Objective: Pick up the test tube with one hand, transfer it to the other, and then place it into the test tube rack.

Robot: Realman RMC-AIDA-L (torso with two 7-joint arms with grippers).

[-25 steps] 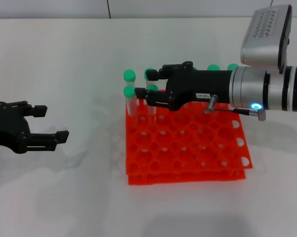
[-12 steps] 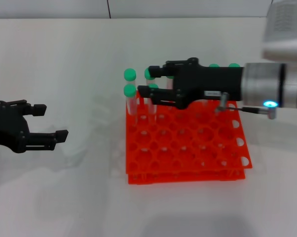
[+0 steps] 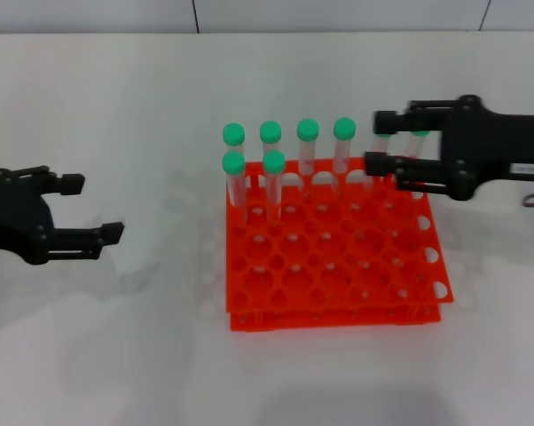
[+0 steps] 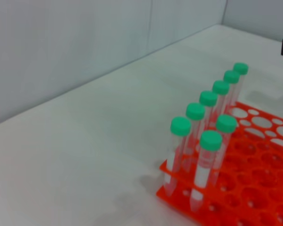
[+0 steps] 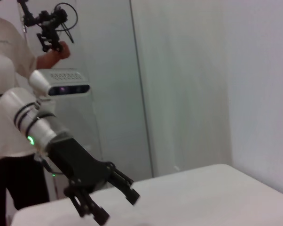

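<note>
Left gripper (image 3: 94,209) hovered above the white table (image 3: 143,355) well apart from the test tube rack (image 3: 338,266), fingers spread and holding nothing; the right wrist view showed it (image 5: 114,200) the same way on its silver-white arm. On the table stood the orange rack, its front rows vacant. The test tube (image 3: 273,182) stood upright in the second row from the back, just beside another green-capped tube (image 3: 233,185) at the rack's left corner. A back row of green-capped tubes (image 3: 307,146) stood behind them; the left wrist view showed the test tube (image 4: 223,136) among these. Right gripper (image 3: 384,142) hung over the rack's far right corner, fingers parted, gripping nothing.
</note>
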